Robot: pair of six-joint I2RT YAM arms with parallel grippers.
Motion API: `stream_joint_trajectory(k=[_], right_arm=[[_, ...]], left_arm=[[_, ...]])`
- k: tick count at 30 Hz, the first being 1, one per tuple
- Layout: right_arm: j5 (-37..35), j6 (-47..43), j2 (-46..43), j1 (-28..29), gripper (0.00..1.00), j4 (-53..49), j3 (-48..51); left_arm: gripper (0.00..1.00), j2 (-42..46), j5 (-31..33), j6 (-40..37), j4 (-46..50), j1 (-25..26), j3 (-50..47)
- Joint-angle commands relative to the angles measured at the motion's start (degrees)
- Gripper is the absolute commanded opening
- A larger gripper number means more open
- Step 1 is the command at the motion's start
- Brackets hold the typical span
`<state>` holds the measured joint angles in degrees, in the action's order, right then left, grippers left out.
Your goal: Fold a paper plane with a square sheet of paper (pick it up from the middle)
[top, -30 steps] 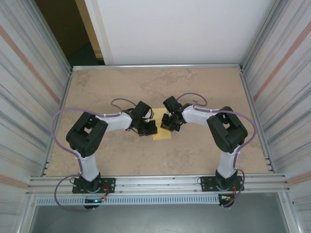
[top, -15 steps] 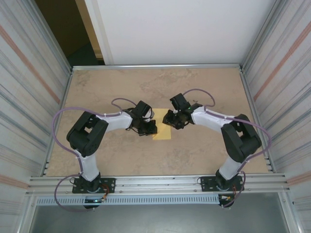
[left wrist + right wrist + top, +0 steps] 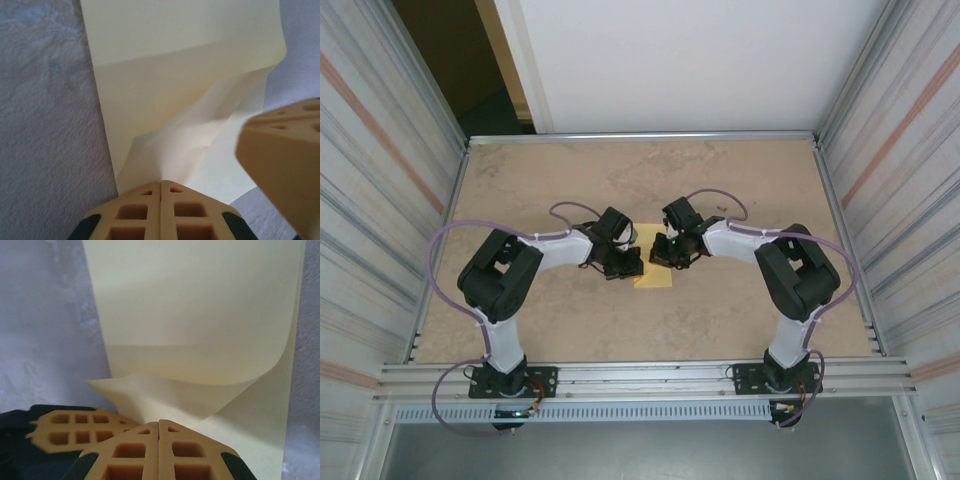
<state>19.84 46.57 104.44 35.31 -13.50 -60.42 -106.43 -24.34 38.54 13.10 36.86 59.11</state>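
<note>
The square sheet of paper (image 3: 655,277) lies pale yellow at mid-table between the two grippers. It is a folded rectangle with raised flaps, not a paper plane. My left gripper (image 3: 626,266) is at its left edge. In the left wrist view the jaws (image 3: 161,184) are shut, and a ridge of the sheet (image 3: 175,75) rises into their tips. My right gripper (image 3: 667,252) is over the middle of the sheet. Its jaws (image 3: 159,422) are shut where a curled flap of the sheet (image 3: 200,300) runs down to them. Each wrist view shows the other gripper's fingers close by.
The marbled tan table (image 3: 570,180) is fenced by a metal frame and ribbed walls (image 3: 370,200) on both sides. A white panel (image 3: 680,60) stands behind. The grippers are nearly touching over the sheet.
The right arm swung outward to the right, then came back in, and its gripper has shut over the middle of the sheet. The left arm and the sheet stayed put.
</note>
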Motion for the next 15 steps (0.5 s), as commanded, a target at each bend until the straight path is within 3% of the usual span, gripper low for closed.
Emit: stream_joint_trajectory(k=[1, 8, 15], right_arm=[[1.3, -1.7, 2.1, 0.6, 0.03, 0.6, -1.4], [0.7, -2.8, 4.0, -1.1, 0.02, 1.9, 0.1], [-1.0, -3.0, 3.4, -7.6, 0.02, 3.2, 2.6]], left_arm=[[0.05, -2.8, 2.5, -1.3, 5.8, -0.1, -0.6], [0.05, -3.5, 3.8, -0.8, 8.9, -0.1, -0.4], [0.05, -4.1, 4.5, -0.3, 10.4, -0.2, -2.0]])
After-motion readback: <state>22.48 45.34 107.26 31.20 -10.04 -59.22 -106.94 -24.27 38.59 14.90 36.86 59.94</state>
